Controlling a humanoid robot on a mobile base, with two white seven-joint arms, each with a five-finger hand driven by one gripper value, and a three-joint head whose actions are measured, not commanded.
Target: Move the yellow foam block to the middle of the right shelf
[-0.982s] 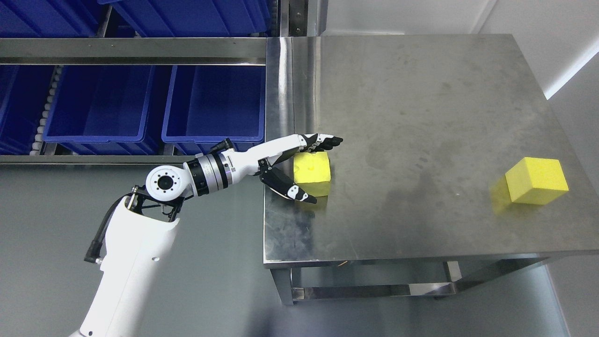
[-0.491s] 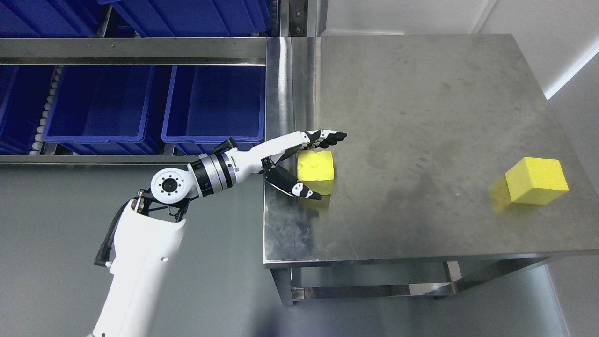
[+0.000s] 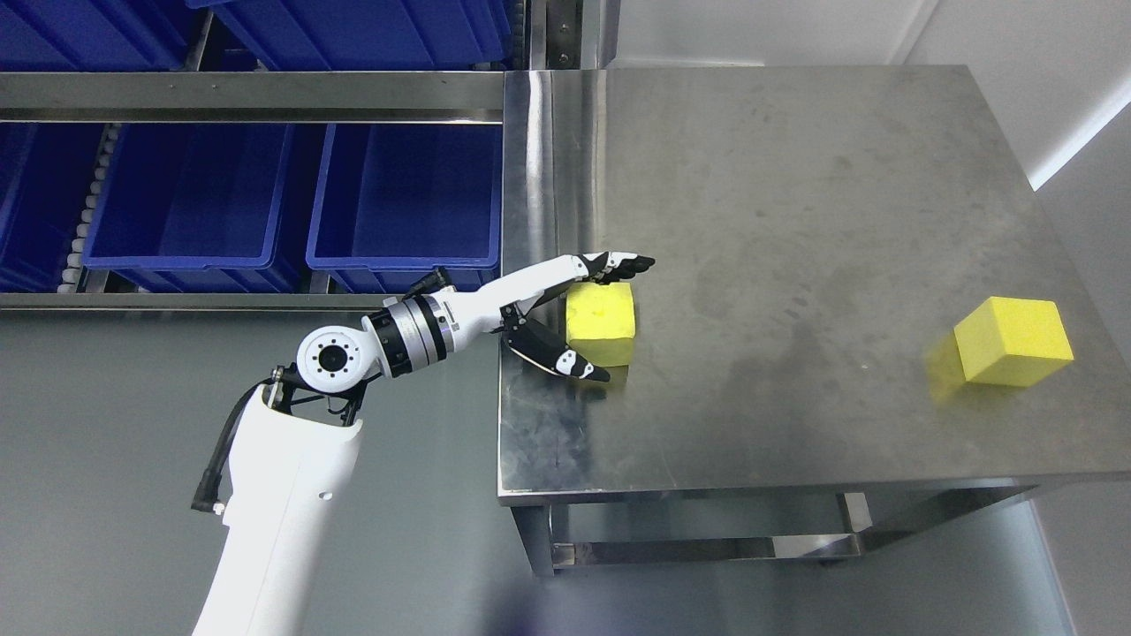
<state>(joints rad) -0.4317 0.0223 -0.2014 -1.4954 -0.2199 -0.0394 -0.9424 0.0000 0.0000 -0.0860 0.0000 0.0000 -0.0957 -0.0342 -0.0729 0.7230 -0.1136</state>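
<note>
Yellow foam, two blocks, both entered from the head view, our only view.

Item one: yellow foam block [image 3: 603,322], on the steel table [image 3: 795,221], near the table's left edge and toward its front. Our left hand [image 3: 588,314] straddles it: the long fingers [image 3: 618,263] lie stretched along the block's far top edge, the thumb [image 3: 557,353] angles along its near lower side. We judge the hand spread wide about the block and not closed on it; whether the block rests on the table or is borne a little above it, we cannot tell from this angle.

Item two: second yellow block [image 3: 1012,340], near the table's right edge, well apart from the hand, untouched.

Item three: shelf rack [image 3: 256,93], just beside the table's left edge, holding blue bins [image 3: 292,194] in rows. The nearest bin [image 3: 406,190] stands just left of the table's corner post.

Item four: right arm, not seen.

Progress, as we judge it: early. The reach to the block looks complete and the grasp is being set. A firm close, the lift, the carry and the placing on the middle shelf are all outstanding. The block is on no shelf.
</note>
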